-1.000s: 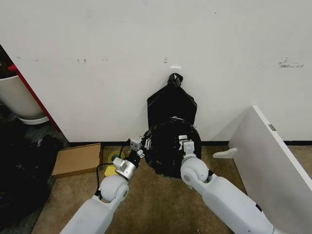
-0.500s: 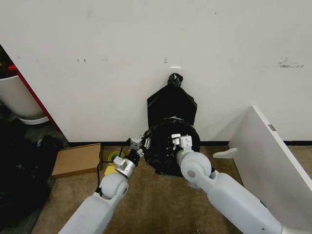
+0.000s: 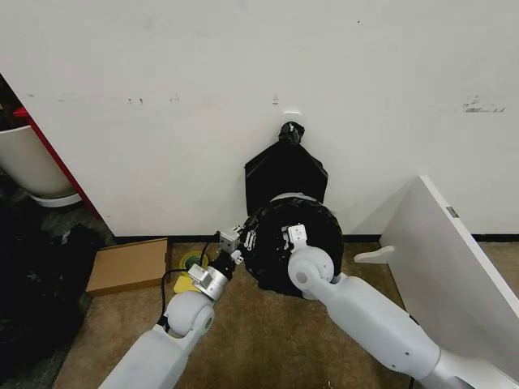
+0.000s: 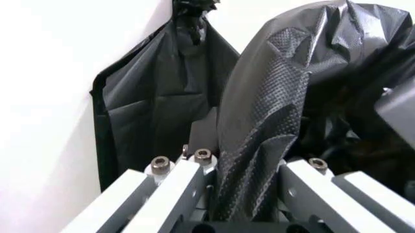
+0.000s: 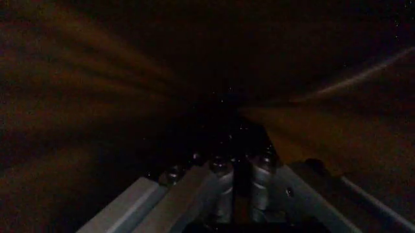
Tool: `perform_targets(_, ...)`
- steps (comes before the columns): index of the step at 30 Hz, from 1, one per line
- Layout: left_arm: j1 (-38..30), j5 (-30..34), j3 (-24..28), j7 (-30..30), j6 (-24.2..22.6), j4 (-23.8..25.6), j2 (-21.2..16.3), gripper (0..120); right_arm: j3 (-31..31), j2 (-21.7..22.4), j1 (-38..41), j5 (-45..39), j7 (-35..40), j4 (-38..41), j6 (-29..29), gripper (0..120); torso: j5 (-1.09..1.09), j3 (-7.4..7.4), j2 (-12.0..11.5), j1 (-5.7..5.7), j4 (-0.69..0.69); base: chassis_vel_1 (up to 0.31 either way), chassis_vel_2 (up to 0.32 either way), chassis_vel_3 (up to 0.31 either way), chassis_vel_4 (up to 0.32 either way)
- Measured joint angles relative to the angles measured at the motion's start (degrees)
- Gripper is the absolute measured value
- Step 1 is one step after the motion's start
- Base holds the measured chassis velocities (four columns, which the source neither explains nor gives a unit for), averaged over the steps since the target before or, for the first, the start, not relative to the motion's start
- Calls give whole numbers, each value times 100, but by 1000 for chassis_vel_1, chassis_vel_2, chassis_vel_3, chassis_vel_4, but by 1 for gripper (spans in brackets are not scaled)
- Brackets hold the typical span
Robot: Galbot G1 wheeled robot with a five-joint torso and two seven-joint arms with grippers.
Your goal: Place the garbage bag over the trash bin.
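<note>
The glossy black garbage bag (image 3: 312,259) is draped over the trash bin, of which a thin pale arc of rim (image 3: 295,196) shows at the top, against the wall. My left gripper (image 3: 243,240) is at the bag's left edge, shut on a crinkled fold of the bag (image 4: 256,145) that runs between its fingers (image 4: 178,179). My right gripper (image 3: 293,236) reaches down inside the open bag near its middle. In the right wrist view its fingers (image 5: 217,170) are closed together in near darkness, with film creases spreading out from the tips.
A flat black plastic bunch (image 3: 285,172) with a knotted top hangs on the wall just behind the bin. A cardboard box (image 3: 128,265) lies at the left, a white board (image 3: 454,267) leans at the right, and a white tub with a red edge (image 3: 28,162) stands far left.
My right gripper has moved left and slightly down inside the bag. The bag now sits rounder and wider over the bin. The left gripper has shifted a little right.
</note>
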State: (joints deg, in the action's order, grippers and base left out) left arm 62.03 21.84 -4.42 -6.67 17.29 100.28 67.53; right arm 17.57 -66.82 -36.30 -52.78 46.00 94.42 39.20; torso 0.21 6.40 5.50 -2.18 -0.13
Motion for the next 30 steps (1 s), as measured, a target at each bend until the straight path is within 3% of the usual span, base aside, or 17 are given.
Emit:
perform_targets(6,17,7,-31,2,0,-16,-2,3,-20,108,-123,501,-406,153,-536,0,0,0,0,0,-1,0,0,0,0)
perform_targets(9,16,8,-32,3,0,-31,0,3,-20,149,-195,358,-353,367,-537,0,0,0,0,0,0,0,0,0,0)
perform_targets(13,9,8,-19,2,0,-33,10,3,-61,160,-320,-483,161,772,-106,0,0,0,0,0,0,0,0,0,0)
perform_targets(18,23,10,-4,-9,1,8,22,3,-85,90,-333,-803,447,718,217,0,0,-1,0,0,0,0,0,0,0)
perform_targets(24,68,24,-3,-24,15,106,8,3,-60,12,-306,-242,333,222,150,0,1,0,0,0,0,0,0,0,0)
perform_targets(30,-4,71,-47,73,-14,-35,11,3,-55,99,-437,223,-23,481,-323,0,0,0,0,0,0,0,0,0,0)
